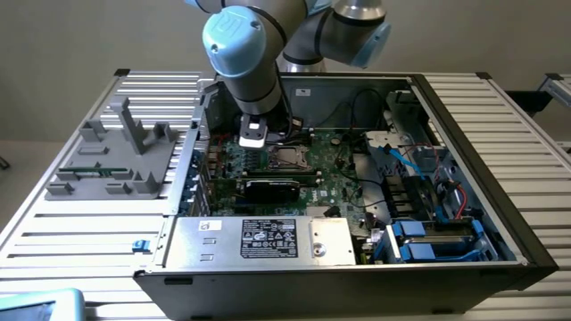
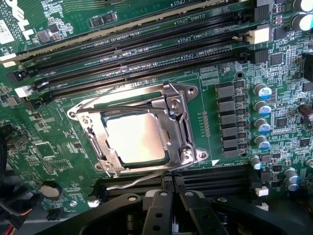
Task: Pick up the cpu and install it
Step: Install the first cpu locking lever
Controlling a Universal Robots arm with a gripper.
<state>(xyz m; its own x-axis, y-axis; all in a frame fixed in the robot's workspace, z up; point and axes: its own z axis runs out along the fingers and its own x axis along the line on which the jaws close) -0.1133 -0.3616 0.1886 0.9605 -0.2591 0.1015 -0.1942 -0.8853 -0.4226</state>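
Observation:
The cpu (image 2: 134, 139), a flat square chip with a pale metal top, lies inside the silver socket frame (image 2: 181, 122) on the green motherboard (image 2: 54, 147). In the wrist view my gripper (image 2: 171, 180) hangs just off the socket's edge, its black fingers (image 2: 157, 205) pressed together and shut with nothing between them. From the exterior view, the gripper (image 1: 265, 152) reaches down into the open computer case, right beside the socket (image 1: 287, 158).
Black memory slots (image 2: 146, 44) run beside the socket, and a row of capacitors (image 2: 261, 125) stands on its other side. A power supply (image 1: 259, 237), a black card (image 1: 272, 187) and blue drive bays (image 1: 432, 241) fill the case. A grey fixture (image 1: 116, 157) stands at the exterior view's left.

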